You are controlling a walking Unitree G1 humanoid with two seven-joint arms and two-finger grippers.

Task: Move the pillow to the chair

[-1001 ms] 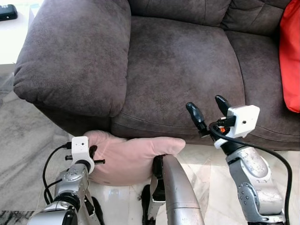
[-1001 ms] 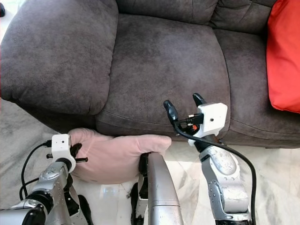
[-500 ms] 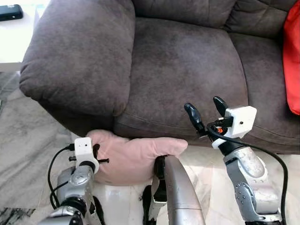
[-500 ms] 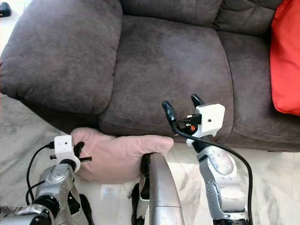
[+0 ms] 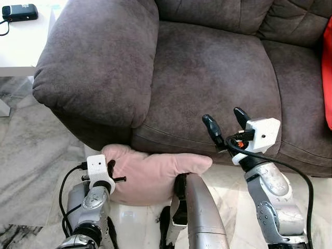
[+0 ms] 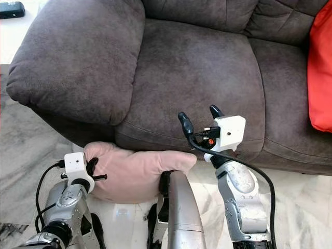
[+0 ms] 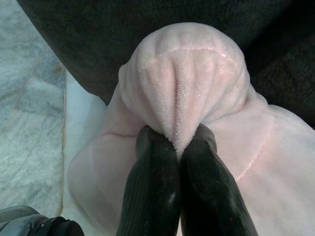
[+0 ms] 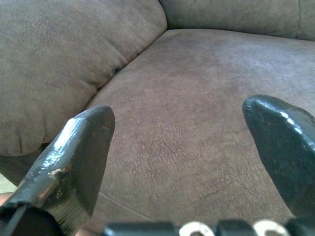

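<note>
A pale pink plush pillow [image 5: 150, 174] hangs low in front of the dark grey-brown couch [image 5: 207, 72], just below the front edge of its seat and armrest. My left gripper [image 7: 178, 142] is shut on a pinched fold at the pillow's left end. In the head views the left wrist [image 5: 98, 174] sits at that end. My right gripper [image 5: 225, 118] is open and holds nothing. It hovers over the front edge of the seat cushion, to the right of the pillow.
A red cushion [image 6: 320, 78] lies at the couch's far right. A white table [image 5: 15, 46] with a black device [image 5: 19, 11] stands beyond the left armrest. Marble floor [image 5: 31, 171] lies below, and the robot's silver leg [image 5: 199, 218] is under the pillow.
The camera has shifted, so the couch sits further right and lower in view. The pillow stays in my left gripper, slightly higher and rightward. The right gripper stays open.
</note>
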